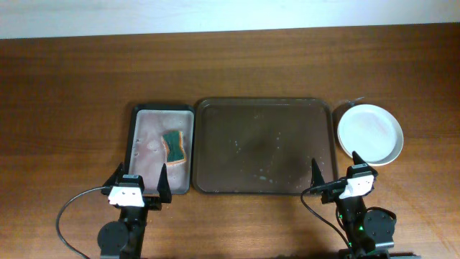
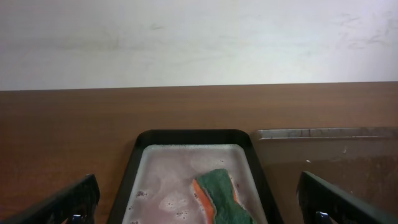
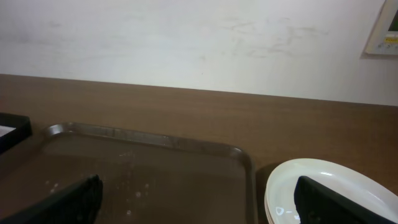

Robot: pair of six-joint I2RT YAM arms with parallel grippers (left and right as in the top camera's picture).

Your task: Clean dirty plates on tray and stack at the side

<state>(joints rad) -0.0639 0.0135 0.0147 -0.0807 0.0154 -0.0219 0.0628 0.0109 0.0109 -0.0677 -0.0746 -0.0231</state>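
Stack of round white plates [image 1: 370,134] on wooden desk [image 1: 72,108] just right of large dark brown rectangular tray [image 1: 263,146]; left jaws and right jaws wide, empty.

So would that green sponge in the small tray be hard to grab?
Probably soft: the sponge shows a green layer over orange foam, so it would likely squash when gripped. It sits in foamy water in the black-rimmed tray, so it is likely wet, slippery and heavier than it looks. Lying flat, it should not roll.
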